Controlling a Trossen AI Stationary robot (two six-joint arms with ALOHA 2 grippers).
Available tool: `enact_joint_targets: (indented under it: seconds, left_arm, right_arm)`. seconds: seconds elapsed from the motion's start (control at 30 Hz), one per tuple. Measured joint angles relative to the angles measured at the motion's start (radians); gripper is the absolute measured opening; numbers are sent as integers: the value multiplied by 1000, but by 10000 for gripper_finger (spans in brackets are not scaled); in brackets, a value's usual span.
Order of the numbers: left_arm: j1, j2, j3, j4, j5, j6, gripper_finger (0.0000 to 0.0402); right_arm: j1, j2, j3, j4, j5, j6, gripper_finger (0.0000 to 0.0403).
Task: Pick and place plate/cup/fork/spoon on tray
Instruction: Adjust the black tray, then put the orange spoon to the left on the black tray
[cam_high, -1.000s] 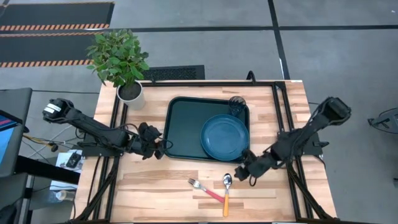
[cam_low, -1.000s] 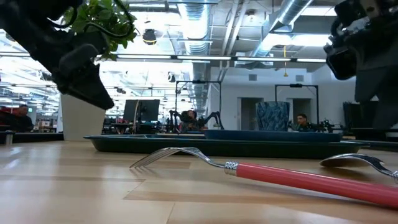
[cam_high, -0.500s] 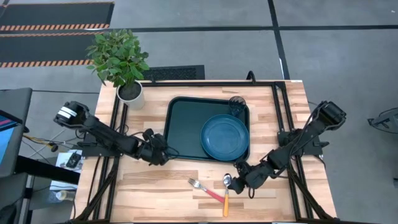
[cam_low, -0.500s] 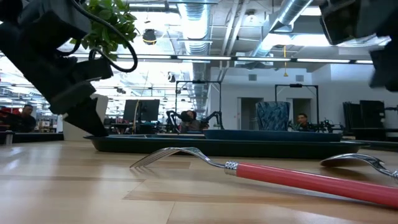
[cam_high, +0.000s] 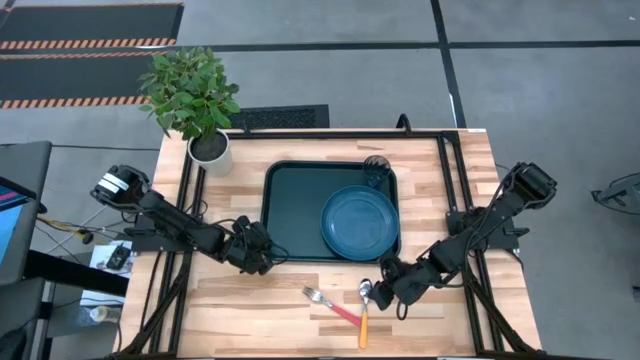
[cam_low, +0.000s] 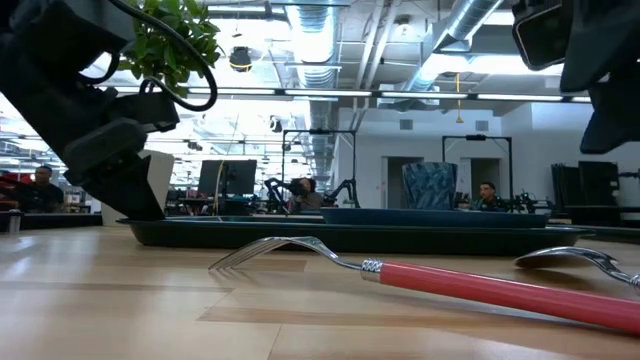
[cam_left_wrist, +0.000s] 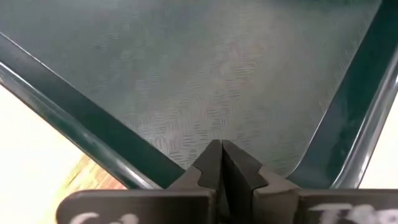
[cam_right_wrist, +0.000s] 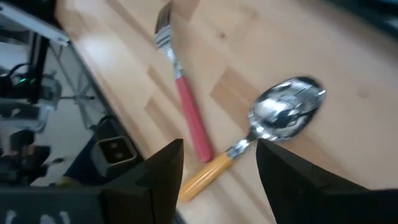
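The fork (cam_high: 330, 305) and spoon (cam_high: 364, 312) lie nearest on the counter (cam_high: 250, 310), off the tray (cam_high: 295, 200); the right hand (cam_high: 383, 290) hangs unclenched just above the spoon's bowl, so the spoon pick seems in hand, calling for a descent and close; the left hand (cam_high: 262, 255), clenched, touches the tray's corner; farther back, plate (cam_high: 360, 221) and cup (cam_high: 375, 168) sit on the tray.

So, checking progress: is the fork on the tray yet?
No, the fork lies on the bare wood beside the spoon, outside the tray.
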Motion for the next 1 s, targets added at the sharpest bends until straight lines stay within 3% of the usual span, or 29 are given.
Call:
enact_joint_targets:
  seconds: [0.17,0.3,0.47,0.73,1.0]
  left_arm:
    - [6,-12,-2,24,18,-2,1]
    - [5,-44,-3,68,53,3,22]
    - [5,-123,-2,103,78,17,90]
    - [5,-223,-2,91,56,21,184]
    - [5,-228,-2,72,53,33,195]
  right_arm:
    - [-1,24,1,-137,-16,159,225]
    - [-5,65,50,-147,-41,170,225]
    - [-24,155,195,-289,-137,151,225]
    - [-28,343,420,-475,-156,181,225]
    - [-28,491,530,-511,-175,249,225]
